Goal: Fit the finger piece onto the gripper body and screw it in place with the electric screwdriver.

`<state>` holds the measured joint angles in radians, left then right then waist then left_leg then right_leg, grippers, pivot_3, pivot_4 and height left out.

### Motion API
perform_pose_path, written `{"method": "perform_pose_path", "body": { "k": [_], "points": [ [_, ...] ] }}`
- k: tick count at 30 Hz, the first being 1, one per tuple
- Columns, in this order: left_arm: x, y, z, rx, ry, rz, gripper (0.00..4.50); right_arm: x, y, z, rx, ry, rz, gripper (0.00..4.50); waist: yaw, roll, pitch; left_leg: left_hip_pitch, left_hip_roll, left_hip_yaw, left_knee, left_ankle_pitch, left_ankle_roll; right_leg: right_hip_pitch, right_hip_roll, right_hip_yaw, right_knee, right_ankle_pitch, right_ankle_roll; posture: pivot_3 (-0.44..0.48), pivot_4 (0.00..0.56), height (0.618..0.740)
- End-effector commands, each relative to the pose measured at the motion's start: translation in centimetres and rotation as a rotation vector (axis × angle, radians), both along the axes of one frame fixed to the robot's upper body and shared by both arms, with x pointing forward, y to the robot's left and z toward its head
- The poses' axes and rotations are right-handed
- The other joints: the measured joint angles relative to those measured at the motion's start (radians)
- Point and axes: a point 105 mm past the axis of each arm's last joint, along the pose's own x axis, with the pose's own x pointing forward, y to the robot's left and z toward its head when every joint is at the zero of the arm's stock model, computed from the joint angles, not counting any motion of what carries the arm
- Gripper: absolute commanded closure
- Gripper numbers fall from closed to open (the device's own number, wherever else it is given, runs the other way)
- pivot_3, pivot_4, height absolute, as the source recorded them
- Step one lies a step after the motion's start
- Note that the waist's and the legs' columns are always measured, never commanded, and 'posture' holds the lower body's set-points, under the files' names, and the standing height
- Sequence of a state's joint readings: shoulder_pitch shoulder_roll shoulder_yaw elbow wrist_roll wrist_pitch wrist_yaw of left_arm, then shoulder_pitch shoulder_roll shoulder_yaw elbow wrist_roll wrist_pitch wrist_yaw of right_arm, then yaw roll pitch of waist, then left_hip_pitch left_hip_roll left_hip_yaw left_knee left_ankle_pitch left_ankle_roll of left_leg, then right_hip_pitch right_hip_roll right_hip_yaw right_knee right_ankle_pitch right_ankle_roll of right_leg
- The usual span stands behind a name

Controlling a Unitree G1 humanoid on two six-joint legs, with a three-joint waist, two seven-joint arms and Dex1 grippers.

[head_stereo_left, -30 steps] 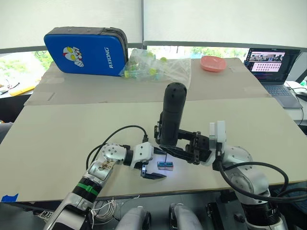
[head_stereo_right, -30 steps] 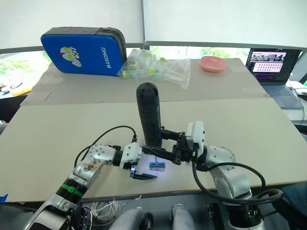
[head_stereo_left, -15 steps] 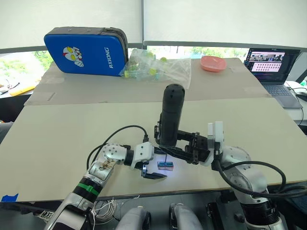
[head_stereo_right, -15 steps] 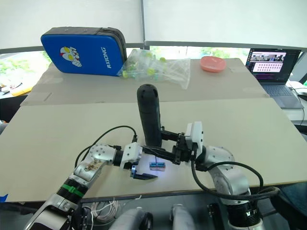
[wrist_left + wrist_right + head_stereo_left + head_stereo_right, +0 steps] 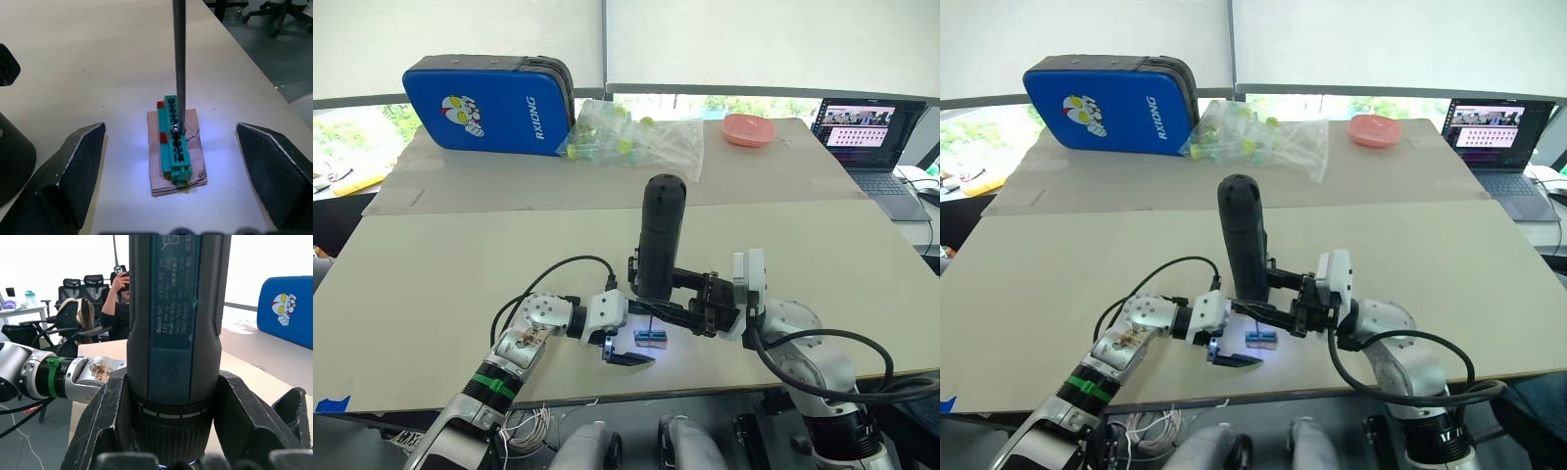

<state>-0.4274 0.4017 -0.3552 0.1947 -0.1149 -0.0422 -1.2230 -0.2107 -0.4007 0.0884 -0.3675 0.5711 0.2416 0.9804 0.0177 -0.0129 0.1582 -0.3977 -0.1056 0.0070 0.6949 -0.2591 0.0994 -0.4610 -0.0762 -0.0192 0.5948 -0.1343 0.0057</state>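
Two grippers meet near the tabletop's (image 5: 431, 274) front edge. The right gripper (image 5: 677, 294) squeezes the screwdriver (image 5: 658, 235) upright, its bit (image 5: 179, 63) touching a green block (image 5: 175, 139). The left gripper (image 5: 171, 166) sits wide open around that block.

Silver arms, black cables, green band

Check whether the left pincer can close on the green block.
Probably yes: the left pincer is open with a finger either side of the green block, nothing between. Only the electric screwdriver bit stands on it from above.
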Motion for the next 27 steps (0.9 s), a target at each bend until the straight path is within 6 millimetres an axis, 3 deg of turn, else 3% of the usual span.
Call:
{"method": "perform_pose_path", "body": {
  "k": [1,27],
  "points": [
    [0.16,-0.44,0.84,-0.017,-0.031,-0.009,0.00,-0.42,0.02,1.51,0.031,-0.081,0.002,2.60,0.000,0.000,0.000,0.000,0.000,0.000,0.000,0.000,0.000,0.000,0.000,0.000,0.000,0.000,0.000,0.000,0.150,0.740],
    [0.44,-0.36,0.90,-0.018,-0.033,0.004,0.00,-1.00,0.03,1.76,0.027,-0.023,0.027,2.60,0.000,0.000,0.000,0.000,0.000,0.000,0.000,0.000,0.001,0.000,0.000,0.000,0.000,0.000,0.000,0.000,0.150,0.740]
  ]
}}
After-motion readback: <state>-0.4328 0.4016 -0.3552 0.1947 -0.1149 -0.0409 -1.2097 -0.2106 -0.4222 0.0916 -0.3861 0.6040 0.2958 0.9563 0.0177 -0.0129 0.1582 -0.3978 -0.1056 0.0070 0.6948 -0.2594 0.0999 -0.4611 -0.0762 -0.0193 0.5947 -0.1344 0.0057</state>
